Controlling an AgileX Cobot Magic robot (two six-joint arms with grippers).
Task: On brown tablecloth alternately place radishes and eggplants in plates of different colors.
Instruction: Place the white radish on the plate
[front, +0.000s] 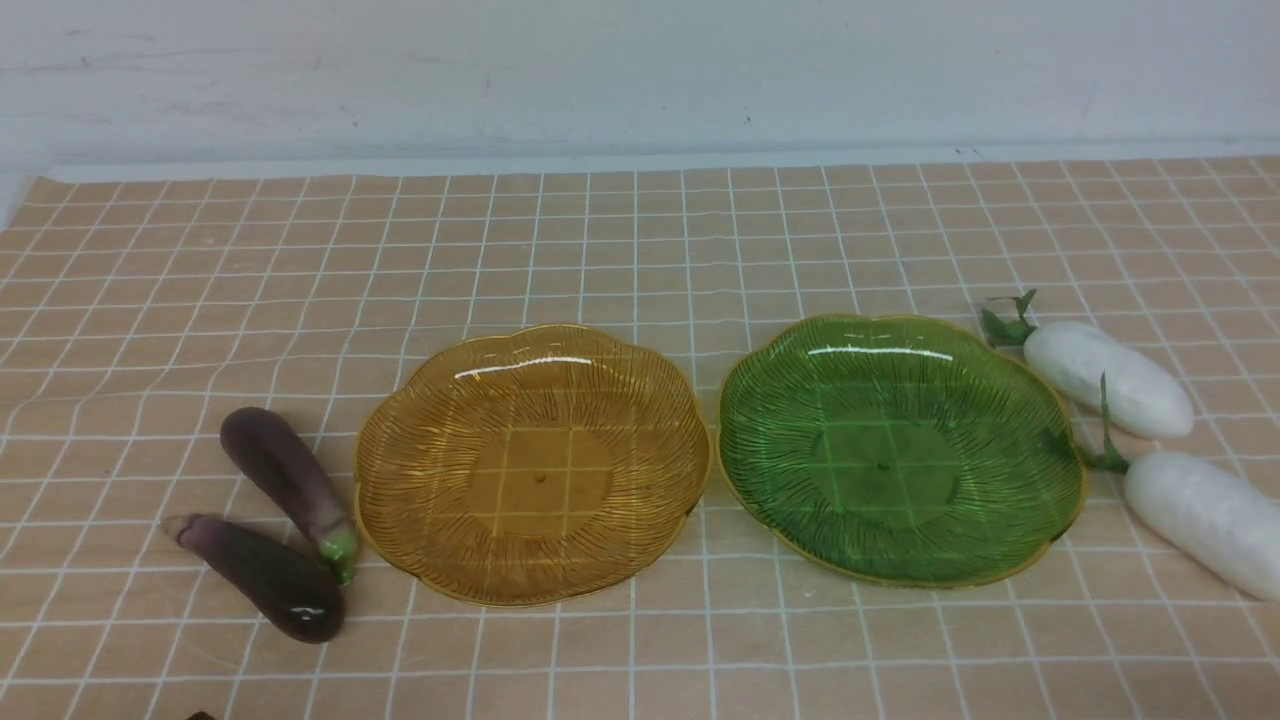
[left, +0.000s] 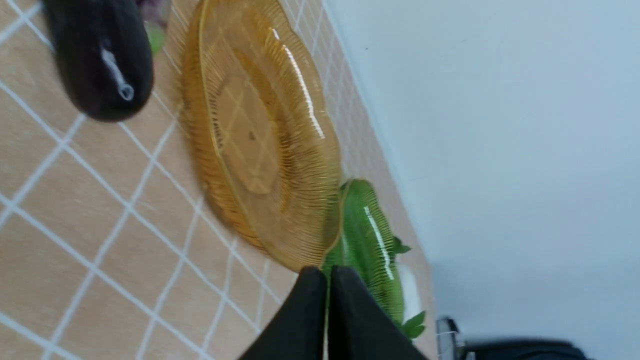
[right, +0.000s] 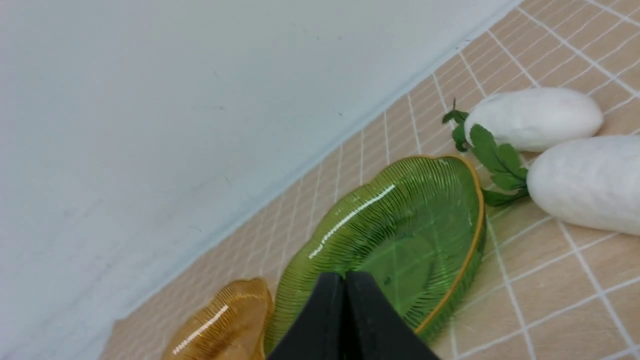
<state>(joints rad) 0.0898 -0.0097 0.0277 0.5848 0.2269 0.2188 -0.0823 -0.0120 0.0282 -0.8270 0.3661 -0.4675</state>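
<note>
On the brown tablecloth (front: 640, 250) we had both plates side by side at centre: amber plate (front: 533, 465) on the robot's left, green plate (front: 900, 450) on its right, rims just apart. Both were flat on the cloth and held nothing.

Left of the amber plate we saw the two eggplants in a V. The lighter eggplant (front: 285, 475) had its green stem tip just beside the amber rim. The darker eggplant (front: 260, 578) lay nearer the robot, and the two met at the stem end.

Right of the green plate we saw both radishes on the cloth, leafy tops pointing at the plate. The far radish (front: 1105, 378) sat just behind the near radish (front: 1205, 520); we could not tell whether they touched. The near one's leaves reached the green rim.

Left gripper (left: 327, 280): jaws pressed together, nothing between them, well above the cloth on the robot's side of the amber plate. Right gripper (right: 345, 282): jaws together as well, holding nothing, aimed at the green plate. A pale wall (front: 640, 80) ran behind the cloth.
</note>
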